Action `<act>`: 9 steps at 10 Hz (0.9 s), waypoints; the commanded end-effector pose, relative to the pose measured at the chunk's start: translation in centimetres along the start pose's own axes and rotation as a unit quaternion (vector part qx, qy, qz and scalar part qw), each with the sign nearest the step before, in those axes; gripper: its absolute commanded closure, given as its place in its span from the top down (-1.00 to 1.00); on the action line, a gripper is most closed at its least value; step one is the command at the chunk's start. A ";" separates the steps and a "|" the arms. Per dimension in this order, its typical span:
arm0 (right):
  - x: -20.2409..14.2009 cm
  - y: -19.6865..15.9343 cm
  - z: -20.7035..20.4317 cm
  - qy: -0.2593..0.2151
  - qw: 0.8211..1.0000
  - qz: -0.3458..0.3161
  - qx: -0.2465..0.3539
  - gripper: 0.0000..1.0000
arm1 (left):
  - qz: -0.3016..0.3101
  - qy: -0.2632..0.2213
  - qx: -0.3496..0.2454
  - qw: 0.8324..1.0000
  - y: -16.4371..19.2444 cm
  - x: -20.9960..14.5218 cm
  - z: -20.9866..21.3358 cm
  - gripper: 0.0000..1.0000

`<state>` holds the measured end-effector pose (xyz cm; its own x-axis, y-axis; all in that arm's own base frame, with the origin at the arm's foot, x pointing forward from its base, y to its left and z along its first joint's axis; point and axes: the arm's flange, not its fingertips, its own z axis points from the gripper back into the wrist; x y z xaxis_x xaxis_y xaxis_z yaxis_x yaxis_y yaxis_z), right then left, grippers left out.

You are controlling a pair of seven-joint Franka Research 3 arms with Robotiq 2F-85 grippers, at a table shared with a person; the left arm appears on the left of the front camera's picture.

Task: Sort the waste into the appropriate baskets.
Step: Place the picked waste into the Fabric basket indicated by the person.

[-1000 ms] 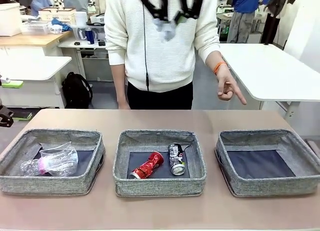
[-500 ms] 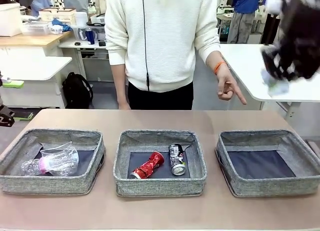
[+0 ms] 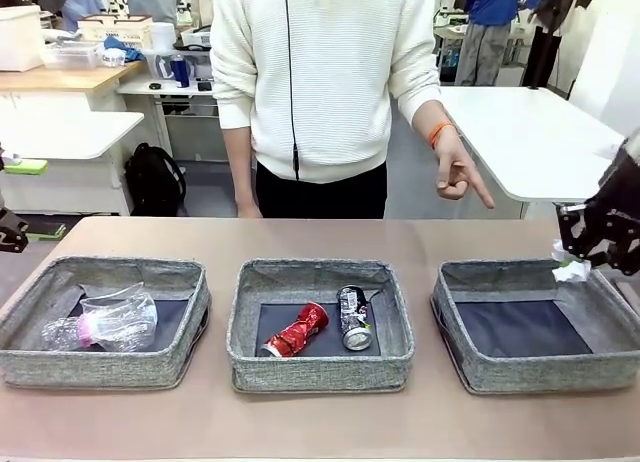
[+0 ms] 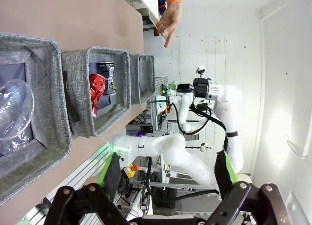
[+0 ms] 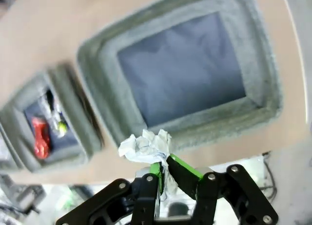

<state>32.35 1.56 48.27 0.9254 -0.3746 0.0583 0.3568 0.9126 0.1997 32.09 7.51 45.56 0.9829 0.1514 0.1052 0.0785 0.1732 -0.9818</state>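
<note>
Baskets three, cans two, one paper wad pinched by right fingers

Grey woven baskets, red can, white paper wad, pink-labelled bottle

We log the setting as a robotics lab. Behind the brown table stand white workbenches, the left ones stacked with plastic crates and a basket of supplies. Behind the left part of the table a black backpack sits on the floor. Beyond its near edge, a white robot arm stands on an aluminium frame.
</note>
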 end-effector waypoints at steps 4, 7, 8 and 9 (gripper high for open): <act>-0.7 -1.6 -8.4 0.059 0.990 -0.128 -0.007 -0.87 | -0.011 -0.004 -0.012 1.000 -0.2 -0.1 -0.2 1.00; -1.1 -1.9 -8.4 0.057 0.989 -0.139 -0.009 -0.87 | -0.011 -0.004 -0.012 1.000 -0.2 -0.1 -0.2 1.00; -1.1 -1.9 -8.5 0.056 0.988 -0.143 -0.009 -0.87 | -0.011 -0.004 -0.012 1.000 -0.2 -0.1 -0.2 1.00; -1.2 -1.9 -8.5 0.045 0.988 -0.149 0.005 0.10 | -0.011 -0.004 -0.012 1.000 -0.2 -0.1 -0.2 1.00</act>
<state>35.47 1.11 42.02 0.8135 -0.5710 -0.1100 0.5815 0.7966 0.1654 32.11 7.52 45.55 0.9829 0.1513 0.1050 0.0783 0.1732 -0.9818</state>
